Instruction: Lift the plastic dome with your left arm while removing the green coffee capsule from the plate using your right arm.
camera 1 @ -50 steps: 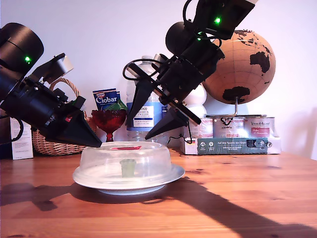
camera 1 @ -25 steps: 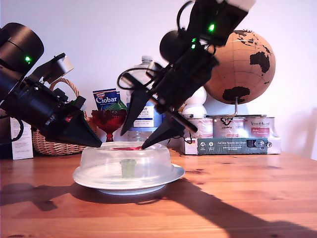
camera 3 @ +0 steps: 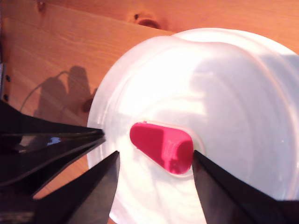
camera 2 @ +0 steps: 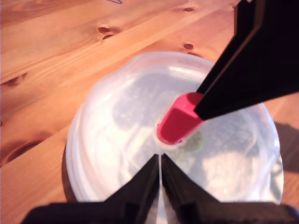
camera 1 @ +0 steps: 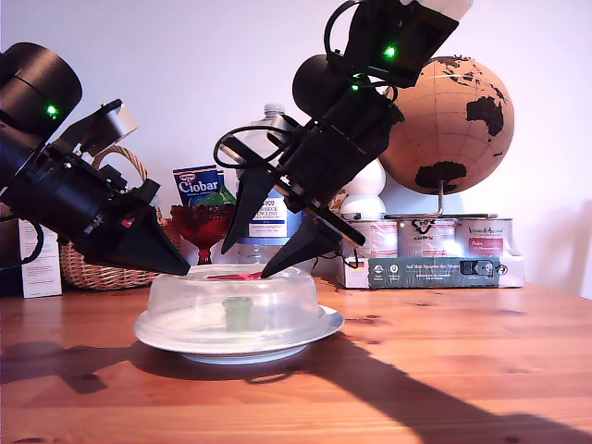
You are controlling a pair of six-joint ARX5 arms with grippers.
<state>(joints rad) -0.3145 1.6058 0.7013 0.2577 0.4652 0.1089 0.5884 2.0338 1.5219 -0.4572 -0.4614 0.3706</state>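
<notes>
Still under cover — the green coffee capsule stands upright near the middle of the plate, seen only through the plastic dome, which sits flat with its flared rim down on the plate's rim. So neither half of the job is done, as I judge it: the dome has not left the plate and the capsule cannot be reached until it does.

What is in hand is the approach to the red tab handle on the dome's crown. My second gripper hangs over it with its jaws spread, one finger on each side of the tab; the fingertip nearer the exterior view's right is at the tab's end, though I cannot tell whether it touches. My first gripper has its jaws pressed together on nothing, the tips low over the dome's top on the exterior view's left, just beside the tab. Left to do: close on the tab, raise the dome, bring the other arm under, take the capsule off.

Counting — one dome, one tab, one capsule, one plate, two grippers. Behind, on the wooden table: one clear water bottle, one red glass goblet, one wicker basket, one cork globe, and a row of tins whose number I cannot make out.
</notes>
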